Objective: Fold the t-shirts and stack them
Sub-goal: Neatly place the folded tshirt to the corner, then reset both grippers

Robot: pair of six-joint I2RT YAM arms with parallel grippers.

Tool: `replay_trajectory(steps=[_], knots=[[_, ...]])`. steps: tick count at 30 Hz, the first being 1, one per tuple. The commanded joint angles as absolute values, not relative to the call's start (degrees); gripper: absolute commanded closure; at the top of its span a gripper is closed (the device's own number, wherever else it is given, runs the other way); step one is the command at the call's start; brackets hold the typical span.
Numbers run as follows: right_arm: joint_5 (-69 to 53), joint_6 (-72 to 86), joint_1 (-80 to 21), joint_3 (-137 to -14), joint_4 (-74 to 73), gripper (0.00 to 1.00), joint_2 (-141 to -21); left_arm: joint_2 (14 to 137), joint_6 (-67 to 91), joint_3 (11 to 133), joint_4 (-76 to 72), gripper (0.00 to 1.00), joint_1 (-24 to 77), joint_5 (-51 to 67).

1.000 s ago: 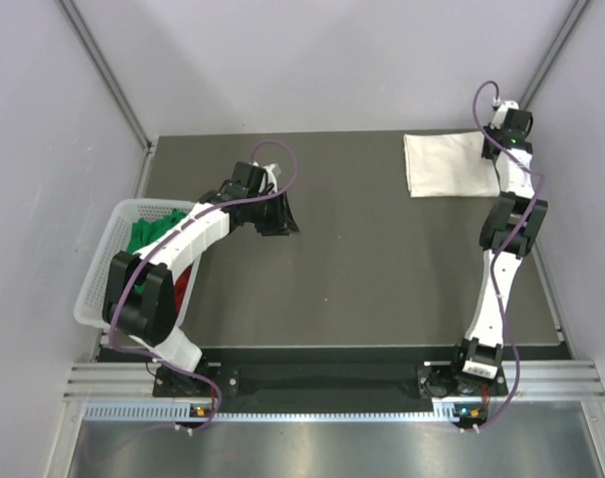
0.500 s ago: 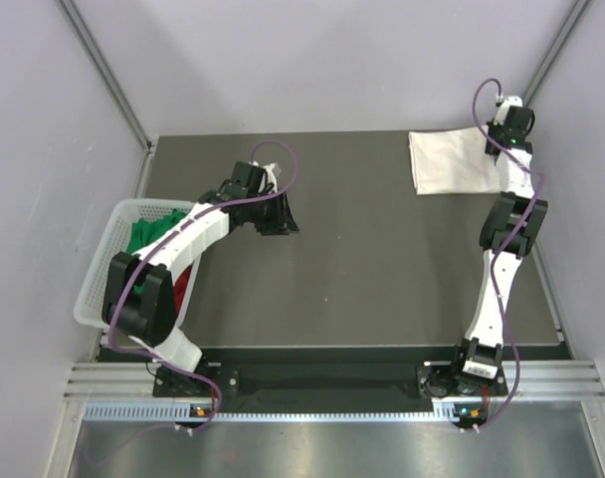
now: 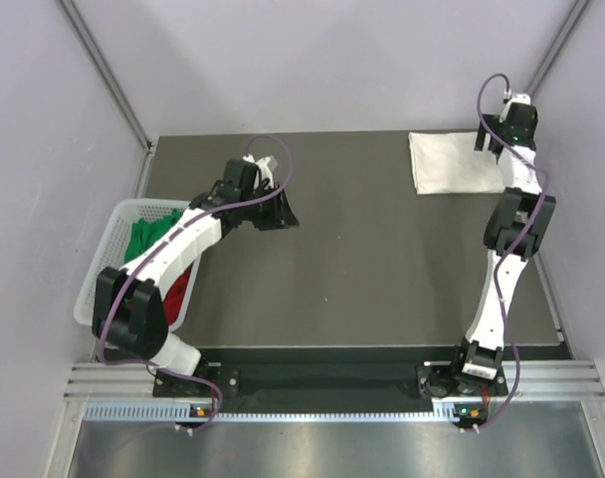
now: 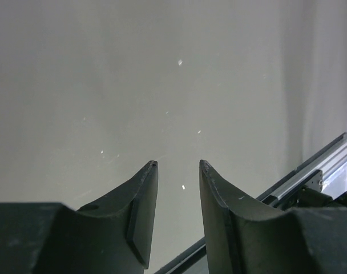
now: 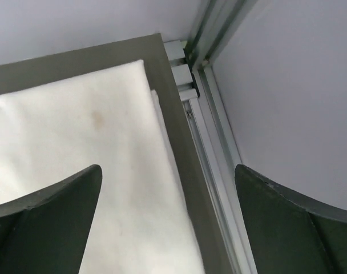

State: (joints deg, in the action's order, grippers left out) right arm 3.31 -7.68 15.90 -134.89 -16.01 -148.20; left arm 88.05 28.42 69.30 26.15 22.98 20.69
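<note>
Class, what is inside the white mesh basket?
A green t-shirt and a red t-shirt lie in the basket. The left arm crosses over it, hiding whatever lies beneath.

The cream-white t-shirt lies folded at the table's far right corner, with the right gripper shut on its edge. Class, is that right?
Not quite. The right gripper is open, its jaws wide apart over the cream-white t-shirt, as the right wrist view shows. The rest holds.

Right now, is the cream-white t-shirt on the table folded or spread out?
Folded. The cream-white t-shirt lies as a compact rectangle with no sleeves showing, and the right wrist view shows a second layer at its edge.
</note>
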Motion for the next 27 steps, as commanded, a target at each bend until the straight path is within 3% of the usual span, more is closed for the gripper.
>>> replay_trajectory(steps=[1, 5, 6, 8, 18, 23, 27], knots=[[8.42, -1.94, 13.54, -128.01, -13.62, 0.0, -130.81, 81.31, 27.42, 68.12, 20.48, 0.6, 22.94, 20.49], [12.31, 5.07, 9.07, -119.02, -18.01, 0.0, -119.12, 75.95, 28.12, 66.97, 13.91, 0.59, 22.94, 16.72], [10.74, 6.92, 8.1, -116.65, -20.63, 0.0, -114.31, 74.11, 29.52, 66.8, 12.23, 0.59, 22.94, 15.74], [-3.73, 12.79, 5.9, -109.8, -23.37, 0.0, -109.62, 72.6, 31.28, 66.44, 10.2, 0.58, 22.85, 14.77], [-9.32, 20.91, -15.37, -83.6, -31.12, 0.0, -78.62, 68.91, 32.16, 68.65, 18.45, 0.48, 22.59, 17.49], [-11.42, 25.39, -19.68, -72.09, -32.34, 0.0, -67.69, 65.48, 31.82, 67.24, 25.82, 0.29, 22.59, 17.49], [-11.6, 26.1, -19.69, -64.61, -31.99, 0.0, -58.91, 61.63, 29.89, 65.32, 27.95, 0.25, 22.59, 20.13]])
